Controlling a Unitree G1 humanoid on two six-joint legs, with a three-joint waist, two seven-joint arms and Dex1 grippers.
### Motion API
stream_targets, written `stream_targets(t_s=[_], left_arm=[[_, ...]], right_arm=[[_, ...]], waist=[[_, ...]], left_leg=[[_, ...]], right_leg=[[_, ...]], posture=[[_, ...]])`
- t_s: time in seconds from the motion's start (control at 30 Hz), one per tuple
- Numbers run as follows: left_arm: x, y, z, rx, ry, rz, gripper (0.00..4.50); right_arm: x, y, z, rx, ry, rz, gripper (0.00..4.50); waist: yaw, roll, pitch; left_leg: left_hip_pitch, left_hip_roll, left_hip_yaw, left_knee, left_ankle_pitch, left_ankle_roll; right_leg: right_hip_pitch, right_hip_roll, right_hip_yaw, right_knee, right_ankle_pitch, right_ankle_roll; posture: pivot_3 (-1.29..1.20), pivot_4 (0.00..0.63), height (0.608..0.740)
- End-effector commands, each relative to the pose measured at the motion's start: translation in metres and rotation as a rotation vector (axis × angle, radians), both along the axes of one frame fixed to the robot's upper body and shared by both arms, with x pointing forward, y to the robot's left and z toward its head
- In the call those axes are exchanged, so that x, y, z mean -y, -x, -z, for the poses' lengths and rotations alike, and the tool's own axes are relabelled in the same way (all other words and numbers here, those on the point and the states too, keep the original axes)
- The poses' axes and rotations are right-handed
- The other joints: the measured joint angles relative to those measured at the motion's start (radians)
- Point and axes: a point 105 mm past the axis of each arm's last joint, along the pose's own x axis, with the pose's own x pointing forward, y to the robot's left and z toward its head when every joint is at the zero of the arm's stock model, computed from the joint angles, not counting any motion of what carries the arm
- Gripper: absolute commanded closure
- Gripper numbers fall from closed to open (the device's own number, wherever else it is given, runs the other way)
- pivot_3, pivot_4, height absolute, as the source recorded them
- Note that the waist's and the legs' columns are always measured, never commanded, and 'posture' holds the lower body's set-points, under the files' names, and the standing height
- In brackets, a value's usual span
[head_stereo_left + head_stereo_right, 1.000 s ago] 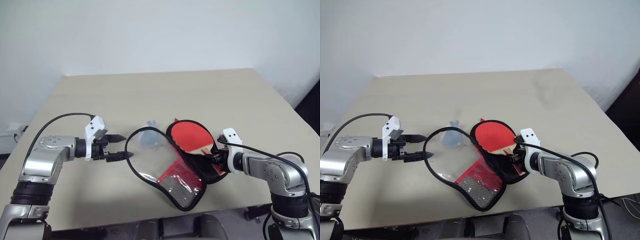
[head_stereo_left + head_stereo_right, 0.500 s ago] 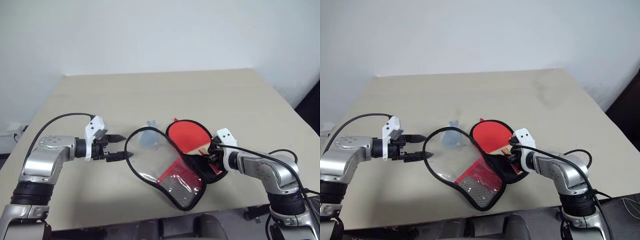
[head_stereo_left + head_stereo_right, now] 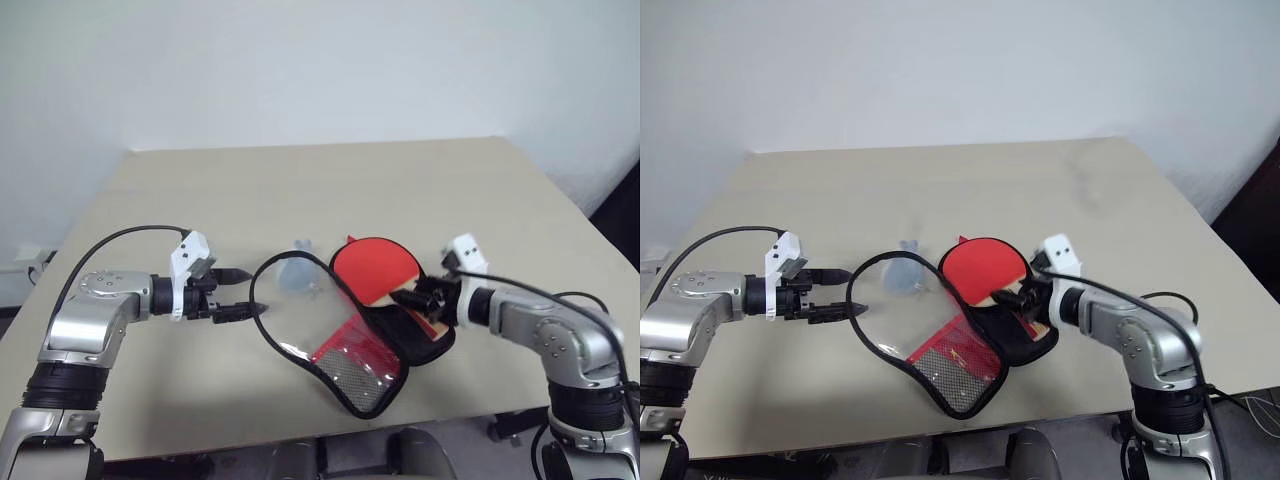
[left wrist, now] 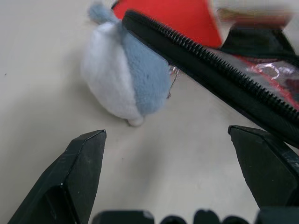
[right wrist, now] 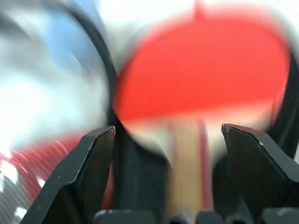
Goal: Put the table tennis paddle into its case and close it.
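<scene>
One paddle, handle toward right fingers

There are no words, numbers, labels or signs to read in these pictures. The paddle, the case and the tabletop all look plain, with no writing.

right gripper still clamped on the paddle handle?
No. In the right wrist view the right gripper stands open, its fingers wide apart on either side of the table tennis paddle, touching nothing.
</scene>
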Motion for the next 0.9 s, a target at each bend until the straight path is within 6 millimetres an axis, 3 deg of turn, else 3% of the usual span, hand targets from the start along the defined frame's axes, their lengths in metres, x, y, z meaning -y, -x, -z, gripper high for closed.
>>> stream_targets(t_s=[0.03,0.13,0.4,0.57,0.63,0.73,0.9], left_arm=[[0.012,-0.002,-0.018,0.058,0.013,0.052,0.0],[0.018,-0.001,-0.021,0.074,0.007,0.086,0.0],[0.037,-0.004,-0.03,0.095,0.048,0.126,0.0],[0.05,-0.022,-0.037,0.127,0.107,0.072,0.0],[0.054,-0.033,-0.04,0.154,0.121,0.034,0.0],[0.061,-0.048,-0.043,0.187,0.139,-0.016,0.0],[0.076,-0.056,-0.044,0.203,0.162,-0.001,0.0]], right_arm=[[0.009,-0.004,-0.052,0.167,-0.148,0.001,0.55],[0.019,-0.008,-0.065,0.204,-0.16,0.017,0.55],[0.031,-0.024,-0.051,0.181,-0.114,0.119,0.55],[0.033,-0.028,-0.053,0.197,-0.139,0.151,0.55],[0.035,-0.03,-0.06,0.227,-0.17,0.17,0.55],[0.048,-0.034,-0.087,0.282,-0.338,0.216,0.55],[0.06,-0.032,-0.115,0.332,-0.508,0.239,0.55]], waist=[[0.0,0.0,0.0],[0.002,0.0,0.0],[0.0,0.0,0.0],[0.002,0.0,0.0],[0.001,0.0,0.0],[0.001,0.0,0.0],[-0.001,0.0,0.0]], left_leg=[[0.0,0.0,0.0,0.0,0.0,0.0],[0.0,0.0,-0.001,0.0,0.0,0.0],[0.0,0.0,0.0,0.0,0.0,0.0],[0.0,0.0,-0.001,0.0,0.001,0.0],[0.0,0.0,0.0,0.001,0.001,0.001],[0.0,0.0,0.0,0.001,0.002,0.003],[0.0,0.0,0.0,0.001,0.003,0.004]], right_leg=[[0.0,0.0,0.0,0.0,0.0,0.0],[0.001,0.001,0.0,-0.001,0.0,-0.001],[0.002,0.001,0.0,-0.002,0.001,-0.001],[0.003,0.002,0.0,-0.002,0.002,0.001],[0.003,0.002,0.0,-0.002,0.002,0.001],[0.003,0.003,0.001,-0.002,0.002,0.001],[0.003,0.003,0.001,0.0,0.003,0.001]], posture=[[0.0,0.0,0.688],[0.0,0.0,0.688],[0.0,0.0,0.688],[0.0,0.0,0.688],[0.0,0.0,0.688],[0.0,0.0,0.688],[0.0,0.0,0.688]])
